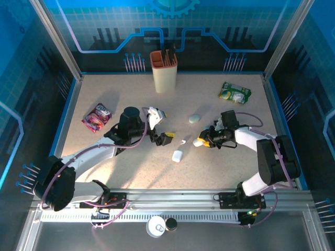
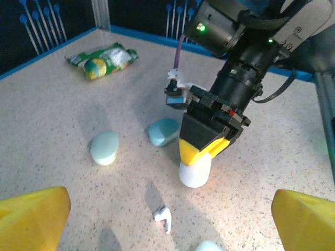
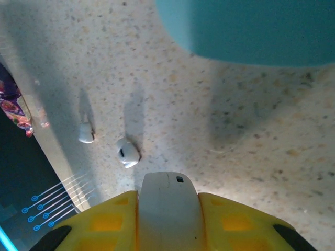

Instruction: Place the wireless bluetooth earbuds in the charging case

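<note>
Your right fingers [image 2: 194, 149] are clamped on a white round plastic case [image 2: 195, 171], and the bottom of the case looks to touch the speckled tabletop [image 1: 131, 172]. Your left fingers [image 2: 31, 219] stand wide apart with nothing between them. From above, a tiny white plastic earbud with a short stem [image 1: 183, 141] lies on the tabletop near the case, at 9 o'clock from it. A white rounded-square case lies at 8 o'clock. A pale green pebble-shaped case [image 1: 194, 118] sits at 12 o'clock from the held case, apart from it.
</note>
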Robot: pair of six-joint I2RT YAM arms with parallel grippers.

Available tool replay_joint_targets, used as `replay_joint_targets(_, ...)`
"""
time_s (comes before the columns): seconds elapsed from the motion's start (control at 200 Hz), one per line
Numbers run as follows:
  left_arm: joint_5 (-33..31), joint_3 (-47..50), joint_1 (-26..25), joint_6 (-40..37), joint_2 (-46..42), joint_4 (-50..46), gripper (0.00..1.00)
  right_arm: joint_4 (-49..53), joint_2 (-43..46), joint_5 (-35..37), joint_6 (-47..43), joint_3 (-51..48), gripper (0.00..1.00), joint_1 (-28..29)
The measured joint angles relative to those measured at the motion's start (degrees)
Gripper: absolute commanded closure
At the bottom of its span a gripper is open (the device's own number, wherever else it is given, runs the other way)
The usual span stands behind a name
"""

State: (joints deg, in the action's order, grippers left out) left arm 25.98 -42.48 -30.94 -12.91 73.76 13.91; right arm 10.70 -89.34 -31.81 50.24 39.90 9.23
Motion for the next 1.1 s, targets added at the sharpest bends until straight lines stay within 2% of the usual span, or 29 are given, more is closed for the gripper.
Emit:
replay_joint_targets(0.105,-5.95,-2.73,-2.67,1.99,-0.20,-5.44,0.01,-1.38,-1.07,0.15,-0.87,-0.33,0.66,-0.83)
replay_joint_targets(0.31,-16.24,-9.90,-7.41,7.32,0.46,-18.21,0.01,-1.84,-1.42,0.48,-3.26,-0.48,0.44,-2.32)
replay_joint_targets(0.505,-20.94,-20.41,-10.34,14.23,6.23,-34.12,0.02,1.97,3.78,3.23,-6.71,-0.50,0.30,-4.09)
replay_joint_targets(0.605,-22.34,-26.23,-11.85,18.69,10.80,-43.47,0.02,6.56,9.51,6.34,-9.77,-0.07,0.28,-4.48)
replay_joint_targets(0.775,-22.34,-34.29,-14.73,29.09,19.58,-57.61,0.10,13.57,16.41,11.61,-14.86,2.40,0.28,-4.66)
replay_joint_targets(0.885,-21.18,-39.15,-15.87,33.97,26.56,-64.59,0.11,16.24,17.31,13.44,-17.03,3.72,0.28,-5.20)
replay_joint_targets(1.101,-20.13,-44.37,-17.81,37.27,37.70,-71.84,0.17,17.92,16.06,13.79,-18.43,4.92,0.28,-5.73)
